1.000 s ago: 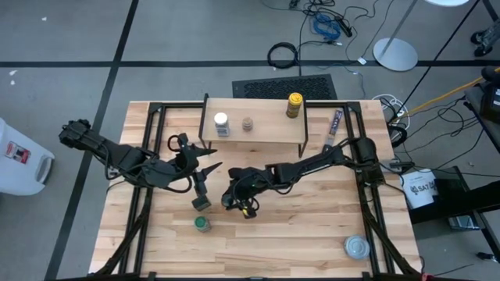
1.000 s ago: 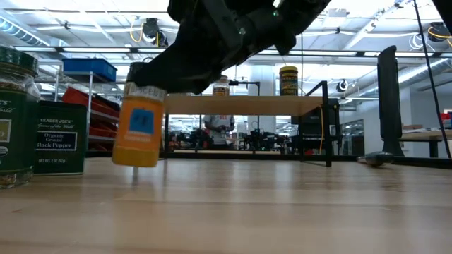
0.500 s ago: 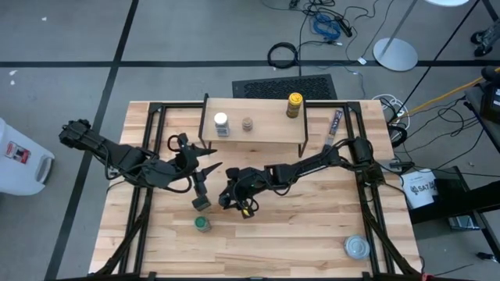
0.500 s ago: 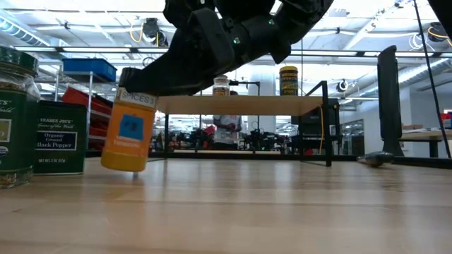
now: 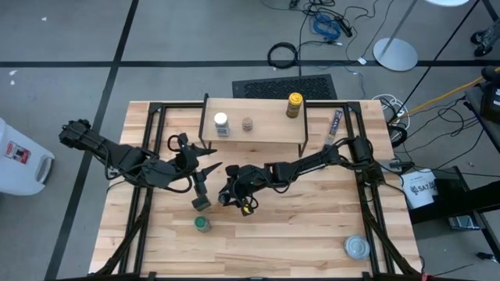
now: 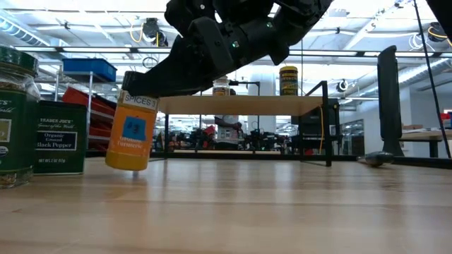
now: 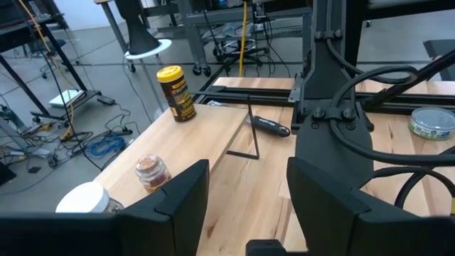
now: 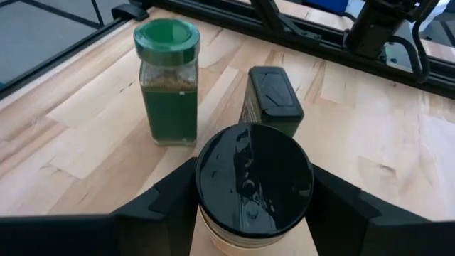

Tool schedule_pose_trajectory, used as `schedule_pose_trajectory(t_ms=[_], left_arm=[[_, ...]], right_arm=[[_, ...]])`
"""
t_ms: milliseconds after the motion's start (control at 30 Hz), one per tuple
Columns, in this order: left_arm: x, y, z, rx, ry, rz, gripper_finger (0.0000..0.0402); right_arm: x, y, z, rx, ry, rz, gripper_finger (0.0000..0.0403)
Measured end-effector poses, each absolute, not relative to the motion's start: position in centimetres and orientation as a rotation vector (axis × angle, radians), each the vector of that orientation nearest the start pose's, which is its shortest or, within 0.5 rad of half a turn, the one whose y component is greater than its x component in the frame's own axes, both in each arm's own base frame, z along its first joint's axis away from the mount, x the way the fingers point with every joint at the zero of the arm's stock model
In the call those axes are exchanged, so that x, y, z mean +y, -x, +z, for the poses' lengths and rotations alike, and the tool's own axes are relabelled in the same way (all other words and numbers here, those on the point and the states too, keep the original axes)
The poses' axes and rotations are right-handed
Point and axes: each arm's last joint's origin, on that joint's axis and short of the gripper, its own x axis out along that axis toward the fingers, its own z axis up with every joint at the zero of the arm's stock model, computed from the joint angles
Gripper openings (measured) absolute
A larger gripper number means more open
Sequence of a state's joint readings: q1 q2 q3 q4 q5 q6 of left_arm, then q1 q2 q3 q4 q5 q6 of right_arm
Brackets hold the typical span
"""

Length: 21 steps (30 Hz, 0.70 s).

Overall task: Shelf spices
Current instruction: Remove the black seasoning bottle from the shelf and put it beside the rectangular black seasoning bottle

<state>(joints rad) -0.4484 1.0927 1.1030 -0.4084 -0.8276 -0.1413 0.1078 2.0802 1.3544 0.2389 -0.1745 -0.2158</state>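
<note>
so far on shelf (image 5: 251,127): white-lidded jar (image 5: 221,122), small jar (image 5: 247,124), yellow-lidded jar (image 5: 294,104). right claw (image 5: 242,200) pinches orange jar (image 6: 132,132), tilted just off table; green-lidded jar (image 8: 168,81) and square tin (image 8: 270,98) just beyond it, unshelved. left claw (image 5: 205,167) spread, idle

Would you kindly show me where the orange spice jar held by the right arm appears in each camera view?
High view: orange jar at table centre, under the right end effector.
Low view: left of centre, tilted, lifted.
Left wrist view: not in it.
Right wrist view: its black lid fills the foreground.
Shared landmark: green-lidded jar.
</note>
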Motion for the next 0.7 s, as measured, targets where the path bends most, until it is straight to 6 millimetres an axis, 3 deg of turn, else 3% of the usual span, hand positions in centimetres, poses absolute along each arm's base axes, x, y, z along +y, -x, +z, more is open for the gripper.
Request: schedule_pose_trajectory(t_ms=[200, 467, 700], left_arm=[[-7.77, -21.06, 36.66, 0.294, -0.100, 0.395, 0.0199], [-7.77, -21.06, 36.66, 0.294, -0.100, 0.395, 0.0199], [-7.76, -21.05, 36.66, 0.294, -0.100, 0.395, 0.0199]], right_arm=[[5.32, -45.33, 17.03, 0.467, 0.197, 0.329, 0.0207], [5.16, -45.25, 16.86, 0.490, 0.180, 0.324, 0.0248], [5.03, -45.30, 16.93, 0.483, 0.177, 0.322, 0.0253]])
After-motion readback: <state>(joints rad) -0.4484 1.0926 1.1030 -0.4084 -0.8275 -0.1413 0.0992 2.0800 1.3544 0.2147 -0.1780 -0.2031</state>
